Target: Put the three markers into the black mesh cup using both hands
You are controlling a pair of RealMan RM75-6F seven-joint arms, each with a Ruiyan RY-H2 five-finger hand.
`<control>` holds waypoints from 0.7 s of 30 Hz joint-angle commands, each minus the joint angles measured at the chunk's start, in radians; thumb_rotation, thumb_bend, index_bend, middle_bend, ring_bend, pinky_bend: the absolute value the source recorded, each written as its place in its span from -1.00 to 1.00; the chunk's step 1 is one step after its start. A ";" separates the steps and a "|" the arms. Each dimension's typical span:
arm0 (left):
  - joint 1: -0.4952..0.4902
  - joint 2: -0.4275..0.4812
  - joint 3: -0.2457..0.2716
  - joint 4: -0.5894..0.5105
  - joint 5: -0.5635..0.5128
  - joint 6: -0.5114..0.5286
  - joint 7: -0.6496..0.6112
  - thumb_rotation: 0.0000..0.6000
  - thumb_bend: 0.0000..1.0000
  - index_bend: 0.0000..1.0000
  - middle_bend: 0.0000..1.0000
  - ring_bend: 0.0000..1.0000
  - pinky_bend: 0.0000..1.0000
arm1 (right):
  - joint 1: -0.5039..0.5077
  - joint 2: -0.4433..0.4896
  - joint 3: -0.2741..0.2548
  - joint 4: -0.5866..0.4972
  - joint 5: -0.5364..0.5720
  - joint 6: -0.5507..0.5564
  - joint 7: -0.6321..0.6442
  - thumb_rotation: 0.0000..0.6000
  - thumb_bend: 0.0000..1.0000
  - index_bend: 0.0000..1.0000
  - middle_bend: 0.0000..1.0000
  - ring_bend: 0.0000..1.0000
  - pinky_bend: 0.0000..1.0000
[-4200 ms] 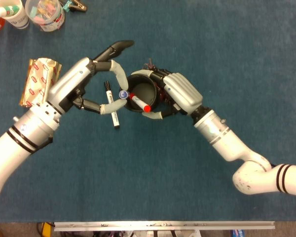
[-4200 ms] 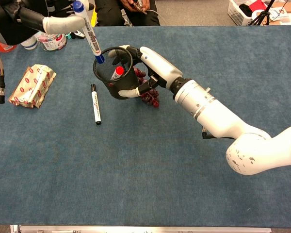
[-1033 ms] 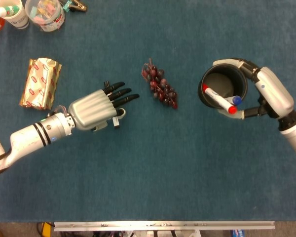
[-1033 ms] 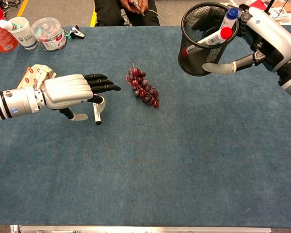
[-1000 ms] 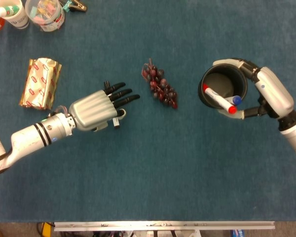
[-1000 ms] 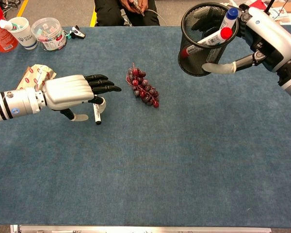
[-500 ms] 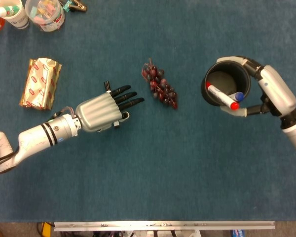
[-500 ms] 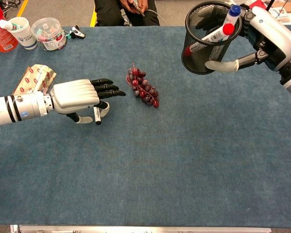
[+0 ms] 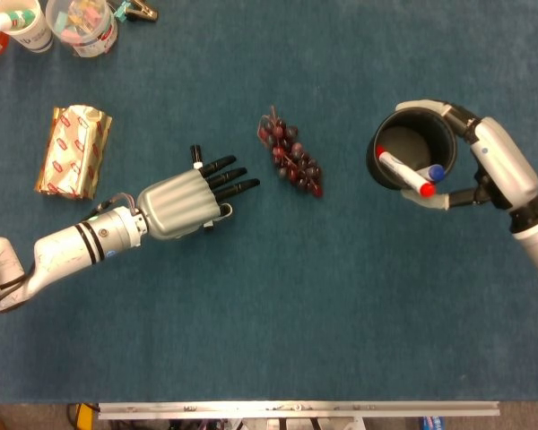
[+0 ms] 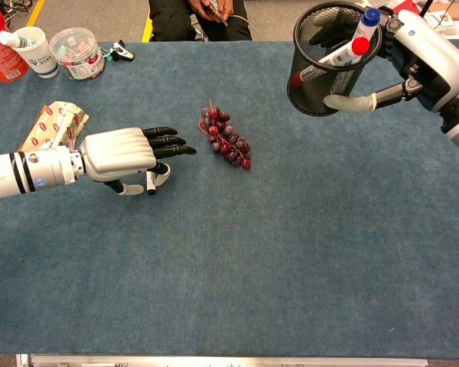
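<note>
Head view showed the left hand (image 9: 181, 206) lying flat and low over the blue table (image 9: 278, 305), palm down, with its dark fingers (image 9: 231, 174) stretched out straight toward the bunch of red grapes (image 9: 291, 161). The hand covered most of the black marker (image 9: 197, 159); only the marker's cap end poked out past the fingers on the far side. In the chest view the other end of the marker (image 10: 151, 183) showed under the palm, next to the thumb. I could not tell whether the hand was touching the marker or had hold of it. The left arm reached in from the left edge, low and almost level.

The right hand (image 9: 498, 170) was held up high on the right side. It gripped the black mesh cup (image 9: 412, 148), with its thumb curled around the front of the cup and its fingers around the back. The cup tipped a little. Inside it leaned a red-capped marker (image 9: 403, 174) and a blue-capped marker (image 9: 433, 174), their tops sticking out over the rim.

The grapes lay between the two hands, apart from both. A red and gold packet (image 9: 72, 150) lay to the left. At the far left corner stood a white cup (image 9: 22, 25) and a clear tub (image 9: 82, 25), with an orange bottle (image 10: 1, 50) beside them. Behind the table, someone in dark clothes (image 10: 197, 17) sat.
</note>
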State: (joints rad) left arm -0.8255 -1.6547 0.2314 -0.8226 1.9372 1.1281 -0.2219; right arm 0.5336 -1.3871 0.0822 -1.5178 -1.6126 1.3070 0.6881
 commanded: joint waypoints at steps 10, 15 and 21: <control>-0.001 -0.016 0.011 0.027 -0.013 0.007 -0.015 1.00 -0.41 0.04 -1.00 -1.00 -1.00 | -0.003 0.002 0.001 0.002 -0.001 -0.002 0.003 1.00 -0.26 -0.18 -0.26 -0.52 -0.51; -0.002 -0.024 0.018 0.033 -0.018 0.005 -0.027 1.00 -0.41 0.12 -1.00 -1.00 -1.00 | -0.004 0.003 0.002 0.001 0.001 -0.001 0.004 1.00 -0.26 -0.18 -0.26 -0.52 -0.51; -0.003 -0.033 0.023 0.039 -0.021 0.006 -0.033 1.00 -0.41 0.14 -1.00 -1.00 -1.00 | -0.007 0.010 0.005 -0.006 0.001 0.003 0.005 1.00 -0.26 -0.18 -0.26 -0.52 -0.51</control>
State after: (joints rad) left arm -0.8284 -1.6874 0.2544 -0.7835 1.9165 1.1337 -0.2548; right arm 0.5265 -1.3779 0.0869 -1.5232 -1.6116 1.3094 0.6932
